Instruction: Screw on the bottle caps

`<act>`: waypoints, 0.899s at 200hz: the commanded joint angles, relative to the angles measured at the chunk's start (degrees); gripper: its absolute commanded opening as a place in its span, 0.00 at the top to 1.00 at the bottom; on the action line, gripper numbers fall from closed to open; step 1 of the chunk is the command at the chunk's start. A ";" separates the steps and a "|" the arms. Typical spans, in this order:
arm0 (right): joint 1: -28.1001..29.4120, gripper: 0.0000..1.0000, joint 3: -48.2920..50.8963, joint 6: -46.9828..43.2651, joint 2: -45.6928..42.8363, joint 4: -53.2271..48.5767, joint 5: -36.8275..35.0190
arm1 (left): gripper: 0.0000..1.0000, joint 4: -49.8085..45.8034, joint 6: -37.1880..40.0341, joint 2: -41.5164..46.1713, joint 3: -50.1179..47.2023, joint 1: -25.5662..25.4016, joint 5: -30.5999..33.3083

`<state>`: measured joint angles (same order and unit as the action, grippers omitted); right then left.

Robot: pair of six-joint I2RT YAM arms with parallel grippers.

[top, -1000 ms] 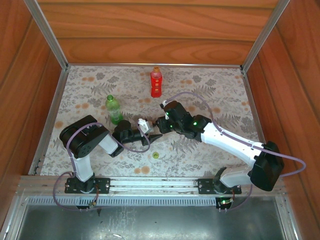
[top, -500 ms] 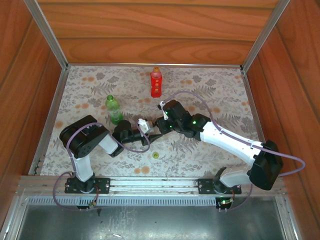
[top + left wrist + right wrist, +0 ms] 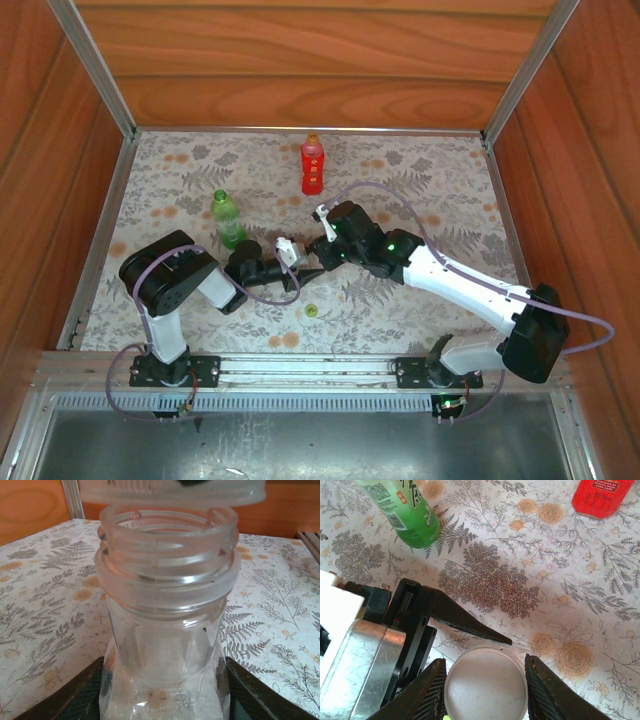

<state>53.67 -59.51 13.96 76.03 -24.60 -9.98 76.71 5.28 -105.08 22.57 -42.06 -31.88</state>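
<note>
My left claw (image 3: 164, 682) grips the short clear plastic bottle (image 3: 165, 605) at four o'clock from the translucent green bottle (image 3: 228, 220), my right claw (image 3: 486, 690) pinches the round white cap (image 3: 485, 675) just over its mouth — tilted, I risk cross-threading.

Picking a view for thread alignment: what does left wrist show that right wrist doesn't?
Left wrist: the clear bottle, neck threads bare, its body squeezed by the left gripper jaws. Right wrist: the green bottle, the red bottle, and the flat top of the white cap, held in the right gripper jaws. Both: that cap at the bottle mouth, the left gripper, the floral tablecloth.
</note>
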 commanded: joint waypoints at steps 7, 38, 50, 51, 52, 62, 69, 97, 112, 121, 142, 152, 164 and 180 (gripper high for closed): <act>0.48 0.60 0.09 -2.61 0.06 0.07 0.65 | 0.44 0.11 -0.85 -1.01 1.05 -0.08 -1.87; 0.54 0.59 0.44 -3.32 0.57 -0.88 0.01 | 0.44 0.11 -0.92 -0.99 1.00 -0.11 -1.84; 0.47 0.59 0.37 -3.79 0.78 -0.93 0.69 | 0.44 0.16 -1.01 -1.18 1.15 -0.04 -1.85; 0.47 0.59 0.36 -3.82 0.78 -0.95 0.81 | 0.44 0.13 -0.99 -1.14 1.16 -0.04 -1.86; 0.51 0.59 0.36 -3.92 0.83 -0.97 1.00 | 0.44 0.12 -0.98 -1.16 1.16 -0.04 -1.87; 0.59 0.59 0.19 -4.37 1.30 -1.21 1.70 | 0.44 0.18 -1.18 -1.18 1.25 -0.04 -1.94; 0.56 0.58 0.01 -4.58 1.64 -1.40 1.72 | 0.44 0.12 -1.27 -1.18 1.33 -0.10 -2.02; 0.64 0.58 -0.16 -5.85 2.75 -2.43 1.25 | 0.44 0.11 -1.42 -1.08 1.19 -0.04 -1.99; 0.88 0.58 -0.38 -6.47 3.07 -2.89 1.15 | 0.44 0.15 -1.42 -1.11 1.25 -0.06 -2.02; 1.12 0.57 -0.67 -6.95 3.31 -3.44 0.49 | 0.44 0.16 -1.51 -1.18 1.32 -0.09 -2.04; 2.16 0.57 -1.73 -8.44 4.10 -5.85 -1.60 | 0.44 0.11 -1.59 -1.19 1.41 0.01 -2.01; 2.61 0.57 -2.24 -8.93 4.46 -6.96 -2.75 | 0.44 0.11 -1.68 -1.18 1.34 -0.04 -2.02; 3.09 0.57 -2.17 -9.32 4.62 -7.43 -3.93 | 0.44 0.13 -1.76 -1.25 1.38 0.00 -2.04; 3.21 0.56 -1.14 -8.84 4.08 -6.52 -3.90 | 0.44 0.13 -1.83 -1.26 1.43 0.05 -2.03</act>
<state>55.68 -61.63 6.09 79.15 -27.31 -13.63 76.47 4.23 -105.23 22.92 -42.02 -32.34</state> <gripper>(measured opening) 0.438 0.563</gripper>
